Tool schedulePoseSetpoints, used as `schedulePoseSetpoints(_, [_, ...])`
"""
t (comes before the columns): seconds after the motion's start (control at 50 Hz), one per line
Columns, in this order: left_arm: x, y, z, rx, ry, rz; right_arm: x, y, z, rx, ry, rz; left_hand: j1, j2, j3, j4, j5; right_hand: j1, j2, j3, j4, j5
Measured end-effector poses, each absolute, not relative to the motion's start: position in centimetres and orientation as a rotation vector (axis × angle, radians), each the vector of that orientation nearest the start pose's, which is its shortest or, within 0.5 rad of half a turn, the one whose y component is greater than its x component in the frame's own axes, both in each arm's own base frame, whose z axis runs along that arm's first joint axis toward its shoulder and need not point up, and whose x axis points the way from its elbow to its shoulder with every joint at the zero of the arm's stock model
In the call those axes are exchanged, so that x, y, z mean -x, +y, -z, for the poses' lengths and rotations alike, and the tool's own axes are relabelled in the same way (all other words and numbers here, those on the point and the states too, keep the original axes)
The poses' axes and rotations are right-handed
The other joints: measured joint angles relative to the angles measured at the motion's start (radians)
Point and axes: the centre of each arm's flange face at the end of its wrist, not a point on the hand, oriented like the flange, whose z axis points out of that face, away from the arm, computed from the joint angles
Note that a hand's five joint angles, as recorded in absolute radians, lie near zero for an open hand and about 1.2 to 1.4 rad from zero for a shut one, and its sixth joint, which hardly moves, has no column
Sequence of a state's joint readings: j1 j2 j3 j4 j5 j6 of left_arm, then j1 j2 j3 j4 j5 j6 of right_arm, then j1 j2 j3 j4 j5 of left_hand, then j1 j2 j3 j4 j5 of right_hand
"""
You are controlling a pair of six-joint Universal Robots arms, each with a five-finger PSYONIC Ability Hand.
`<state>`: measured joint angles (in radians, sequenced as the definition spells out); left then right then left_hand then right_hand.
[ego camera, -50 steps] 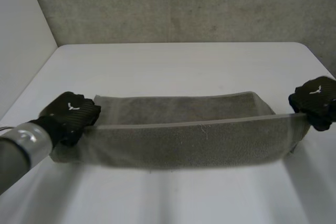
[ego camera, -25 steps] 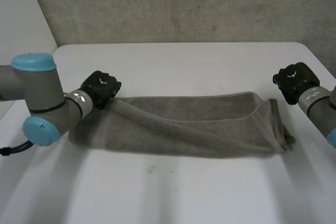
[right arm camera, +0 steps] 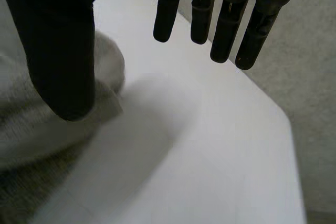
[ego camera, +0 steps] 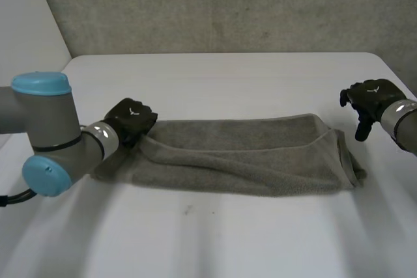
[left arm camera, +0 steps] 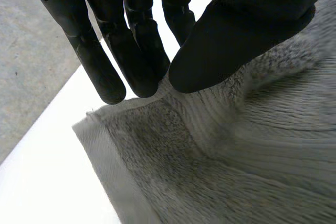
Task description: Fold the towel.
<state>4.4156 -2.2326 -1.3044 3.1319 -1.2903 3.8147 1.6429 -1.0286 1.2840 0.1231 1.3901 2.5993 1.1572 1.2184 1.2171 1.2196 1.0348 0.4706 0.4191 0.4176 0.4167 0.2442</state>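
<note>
A grey towel (ego camera: 247, 161) lies folded lengthwise across the table, a long band from left to right. My left hand (ego camera: 130, 118) sits at its left end. In the left wrist view the fingers (left arm camera: 131, 51) and thumb pinch a ridge of the towel (left arm camera: 236, 156) near its corner. My right hand (ego camera: 370, 96) hovers just past the towel's right end, apart from it. In the right wrist view its fingers (right arm camera: 210, 19) are straight and spread from the thumb, holding nothing. The towel's end (right arm camera: 31, 140) lies below the thumb.
The white table (ego camera: 228, 89) stretches back to a grey wall (ego camera: 228, 4). My left arm's elbow (ego camera: 45, 135) stands over the table's left side. The table's right edge runs close by the right hand.
The towel's lifted front edge was carried back and laid down, so the towel now lies folded. The right hand let go, opened and drew off toward the wall. The left hand keeps its pinch.
</note>
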Motion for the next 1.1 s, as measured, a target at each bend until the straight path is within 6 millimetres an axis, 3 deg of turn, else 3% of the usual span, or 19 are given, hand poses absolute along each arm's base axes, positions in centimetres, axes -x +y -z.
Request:
schedulePoseSetpoints(0.14, [25.8,-30.9,-15.5,-1.447,2.227,1.740,-18.1,-38.0,-19.5,0.822,2.496,1.670,0.000,0.000,0.000,0.000,0.000,0.040,0.024,0.025,0.027,0.027])
schedulePoseSetpoints(0.28, [25.5,-29.9,-16.0,-1.446,2.225,1.743,-18.4,-39.1,-17.6,0.773,2.513,1.563,0.000,0.000,0.000,0.000,0.000,0.108,0.084,0.087,0.087,0.080])
schedulePoseSetpoints(0.48, [25.4,-30.1,-16.2,-1.437,2.219,1.749,-18.4,-39.5,-15.7,0.757,2.539,1.507,0.000,0.000,0.000,0.000,0.000,0.196,0.163,0.165,0.164,0.156])
schedulePoseSetpoints(0.88, [25.0,-30.5,-16.2,-1.420,2.223,1.746,-18.3,-38.7,-14.9,0.776,2.583,1.401,0.000,0.000,0.000,0.000,0.000,0.232,0.197,0.196,0.198,0.194])
schedulePoseSetpoints(0.98, [25.0,-30.5,-16.1,-1.418,2.225,1.744,-18.2,-38.5,-14.8,0.790,2.593,1.390,0.000,0.000,0.000,0.000,0.000,0.345,0.295,0.290,0.291,0.281])
schedulePoseSetpoints(1.02, [24.9,-30.5,-16.2,-1.418,2.225,1.744,-18.2,-38.5,-15.1,0.796,2.590,1.399,0.000,0.000,0.000,0.000,0.000,0.758,0.657,0.657,0.650,0.645])
schedulePoseSetpoints(1.1, [24.9,-30.5,-16.4,-1.414,2.218,1.751,-18.3,-38.6,-16.3,0.800,2.569,1.447,0.000,0.000,0.000,0.000,0.000,0.861,0.744,0.750,0.748,0.737])
